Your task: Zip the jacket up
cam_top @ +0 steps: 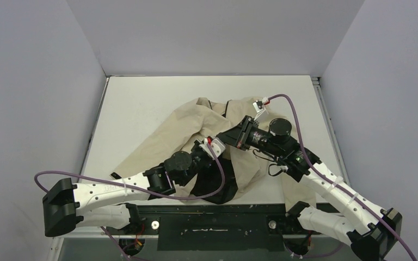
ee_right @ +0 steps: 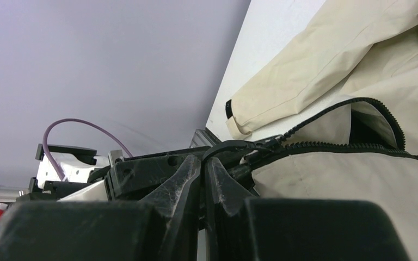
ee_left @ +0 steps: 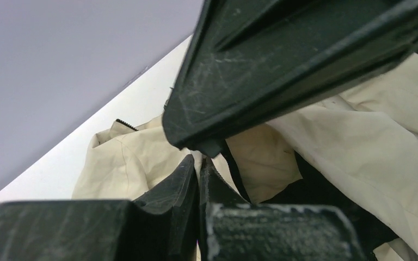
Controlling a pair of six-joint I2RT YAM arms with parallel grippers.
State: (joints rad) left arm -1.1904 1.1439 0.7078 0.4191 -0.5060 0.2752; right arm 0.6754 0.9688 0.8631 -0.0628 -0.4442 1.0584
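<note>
Top external view has the crumpled beige fabric jacket (cam_top: 196, 122) lying mid-worktop on the white worktop (cam_top: 141, 98), front open, dark lining (cam_top: 212, 190) showing at the near edge. The left hand (cam_top: 211, 145) and right hand (cam_top: 229, 136) meet at the lower front opening. The left hand's fingers (ee_left: 188, 174) are pressed together. Whether cloth is pinched between them I cannot tell, but it likely anchors the hem so the fabric won't ride up. The right hand is likewise closed, apparently nipping a black loop (ee_right: 234, 144) at the end of the dark toothed zipper (ee_right: 332, 144), whose two rows part further along, so zipping looks barely begun.
</note>
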